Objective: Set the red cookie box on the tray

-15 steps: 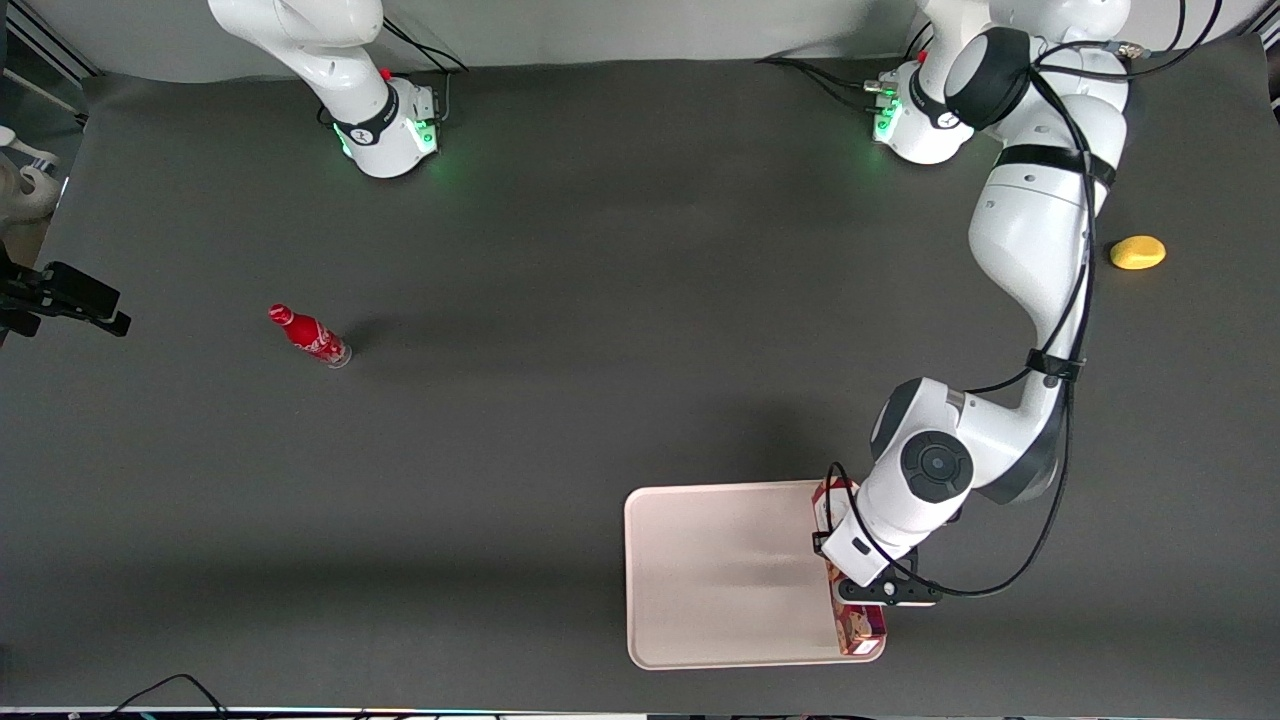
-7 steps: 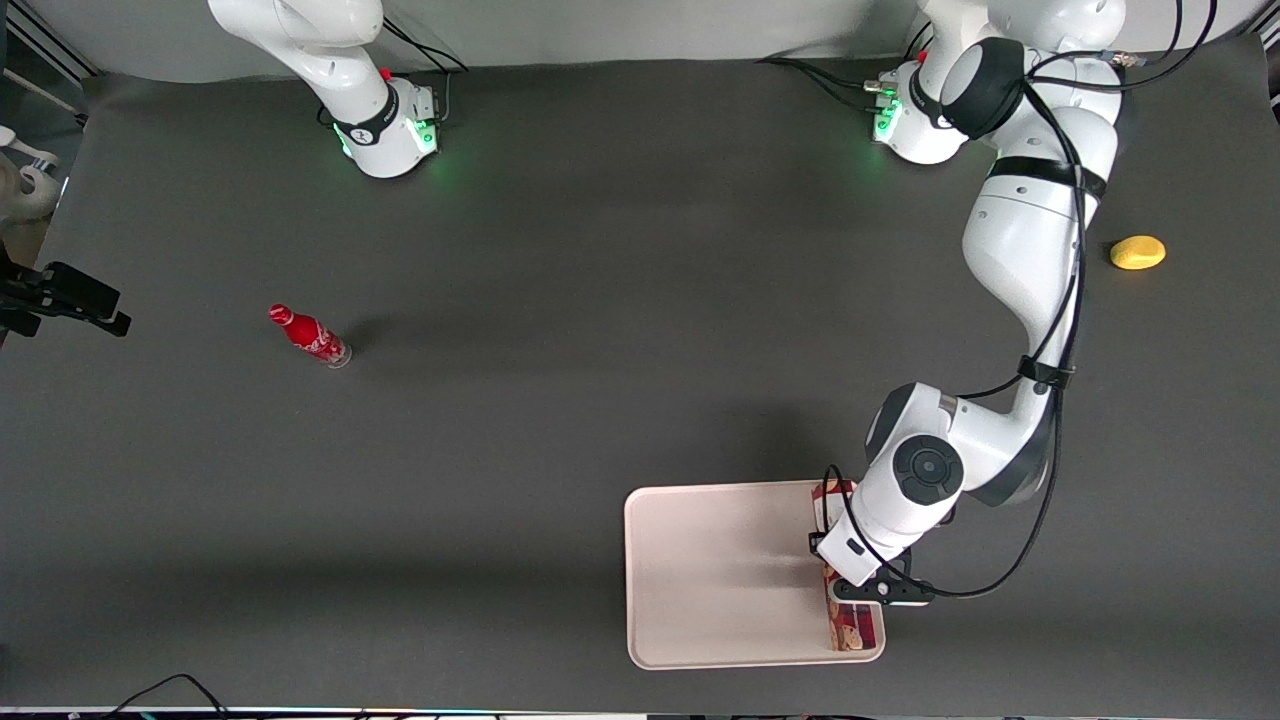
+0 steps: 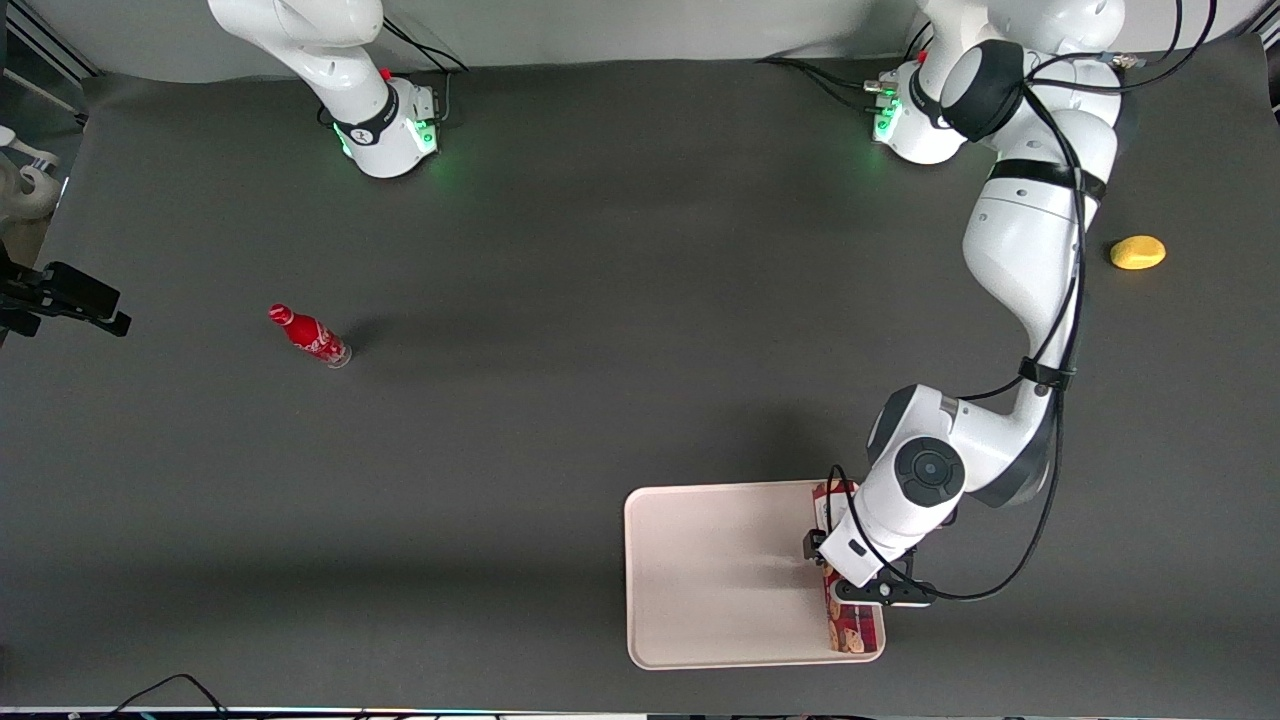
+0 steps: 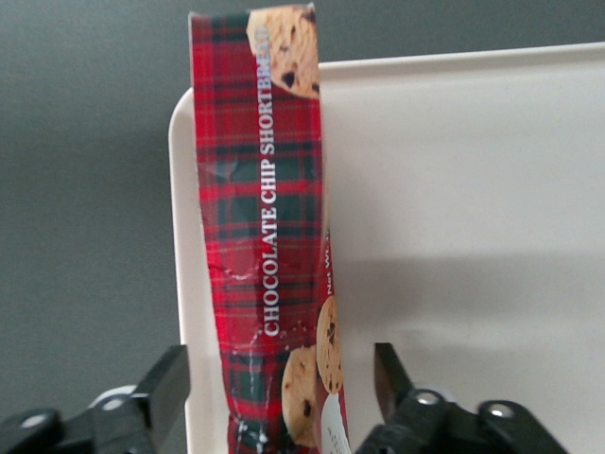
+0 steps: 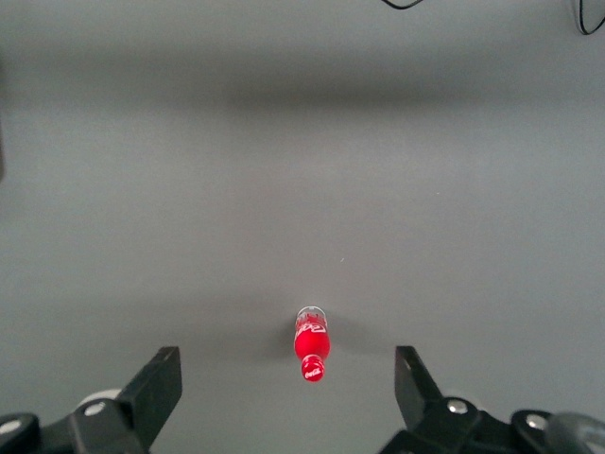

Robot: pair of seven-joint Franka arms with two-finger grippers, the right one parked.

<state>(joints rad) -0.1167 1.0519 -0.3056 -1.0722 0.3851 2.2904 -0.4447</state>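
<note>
The red cookie box point(image 3: 853, 627) lies lengthwise in the tray point(image 3: 720, 570), along the tray's rim toward the working arm's end. In the left wrist view the plaid box point(image 4: 260, 236) rests on the cream tray point(image 4: 473, 189). The box end farther from the front camera reaches over the tray's rim. My left gripper point(image 3: 848, 566) hangs over the middle of the box. Its black fingers point(image 4: 173, 390) stand open on either side of the box point(image 4: 281, 369) with a gap on each side. The arm hides the middle of the box in the front view.
A small red soda bottle point(image 3: 309, 335) stands toward the parked arm's end of the table. A yellow lemon-like object point(image 3: 1137, 252) lies toward the working arm's end, farther from the front camera. The table's near edge is close to the tray.
The box has come down from just above the tray onto it and shifted slightly inward. The left arm's wrist moved a little with it.
</note>
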